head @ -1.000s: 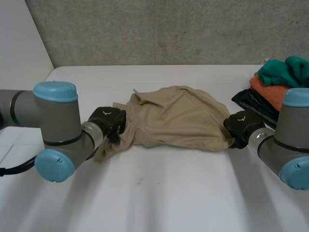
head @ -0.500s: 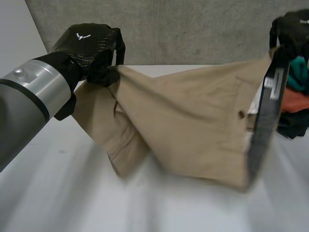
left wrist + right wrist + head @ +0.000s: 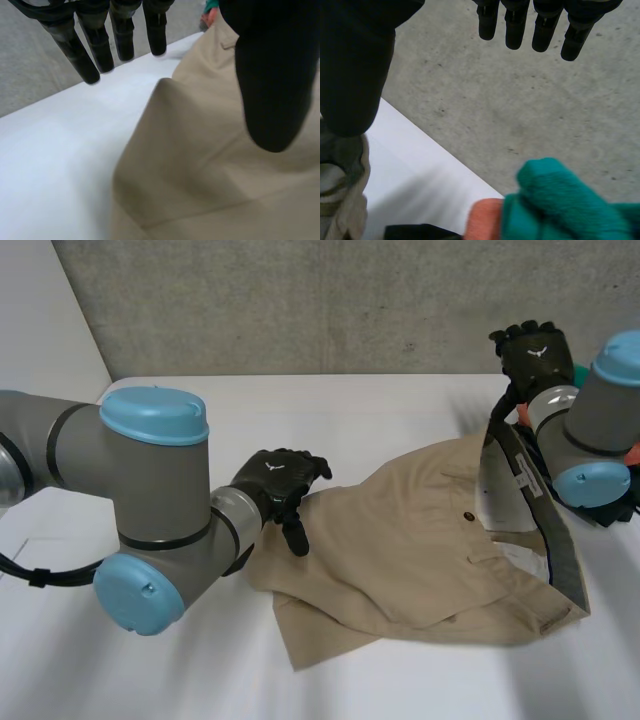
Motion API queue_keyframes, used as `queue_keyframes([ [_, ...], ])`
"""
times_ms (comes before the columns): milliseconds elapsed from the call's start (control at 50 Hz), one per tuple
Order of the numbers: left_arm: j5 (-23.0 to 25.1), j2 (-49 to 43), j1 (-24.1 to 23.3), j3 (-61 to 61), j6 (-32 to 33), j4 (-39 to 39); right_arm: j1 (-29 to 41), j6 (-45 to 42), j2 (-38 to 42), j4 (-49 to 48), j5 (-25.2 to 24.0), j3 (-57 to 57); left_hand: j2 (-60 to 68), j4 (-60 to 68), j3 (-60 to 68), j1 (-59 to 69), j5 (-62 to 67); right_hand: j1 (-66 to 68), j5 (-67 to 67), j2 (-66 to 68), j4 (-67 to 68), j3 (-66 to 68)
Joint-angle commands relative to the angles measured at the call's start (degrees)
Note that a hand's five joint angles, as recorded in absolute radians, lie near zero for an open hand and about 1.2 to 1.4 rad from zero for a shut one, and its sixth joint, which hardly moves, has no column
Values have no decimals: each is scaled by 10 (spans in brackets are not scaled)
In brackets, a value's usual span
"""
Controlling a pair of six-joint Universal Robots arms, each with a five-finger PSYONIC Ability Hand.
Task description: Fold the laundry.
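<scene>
White desk (image 3: pixel 380 400) before a concrete wall (image 3: pixel 350 300) carries tan trousers (image 3: pixel 420 560), crumpled at mid-desk. Left robot hand (image 3: pixel 275 480) is at their left edge, fingers straight and apart. Right robot hand (image 3: pixel 535 350) hangs raised, fingers spread; the waistband (image 3: pixel 530 495) rises toward its thumb. Teal cloth (image 3: pixel 565 205) lies nearby.

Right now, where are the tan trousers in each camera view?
Head view: tan trousers lie between left hand and right hand.
Left wrist view: tan trousers under the left hand.
Right wrist view: tan trousers beside the right hand.
Shared landmark: the white table.
</scene>
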Motion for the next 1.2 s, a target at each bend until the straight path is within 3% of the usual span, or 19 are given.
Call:
queue_keyframes([
  [20,-34,74,37,-33,6,10,4,-28,-121,97,-3,60,-54,-51,-54,-51,-48,-28,-29,-19,-23,-20],
  [180,-20,159,74,-117,7,16,14,-95,-278,272,-74,210,-56,-53,-56,-53,-50,-28,-29,-19,-23,-20],
  [320,20,188,66,-212,12,15,-1,-140,-358,348,-93,393,40,43,40,43,46,127,125,135,131,134],
  [420,22,182,48,-246,18,2,-9,-134,-375,283,-122,520,88,90,87,90,93,156,154,164,160,163],
  [580,16,124,26,-245,25,8,-12,-127,-371,52,-175,683,98,101,98,101,103,157,156,166,162,165],
  [640,15,113,23,-238,24,11,-6,-118,-366,17,-175,700,98,101,98,101,103,203,201,211,207,210],
  [700,15,105,21,-230,22,15,-4,-98,-359,-15,-173,705,84,87,84,87,90,461,459,469,465,468],
  [720,15,103,18,-225,22,20,-5,-85,-362,-24,-171,705,68,70,68,70,73,670,669,678,674,678],
  [860,12,78,2,-196,23,45,-1,-47,-399,-19,-169,681,-12,-9,-12,-9,-6,672,671,681,677,680],
  [1080,-35,-15,-38,-100,24,45,19,26,-501,66,-144,605,-7,-4,-7,-4,-1,672,671,681,677,680],
  [1180,-45,-31,-58,-72,20,41,14,62,-509,63,-136,594,185,188,185,188,190,672,671,681,677,680],
  [1200,-50,-33,-59,-63,19,45,13,68,-499,61,-135,589,322,325,322,325,327,672,671,681,677,680],
])
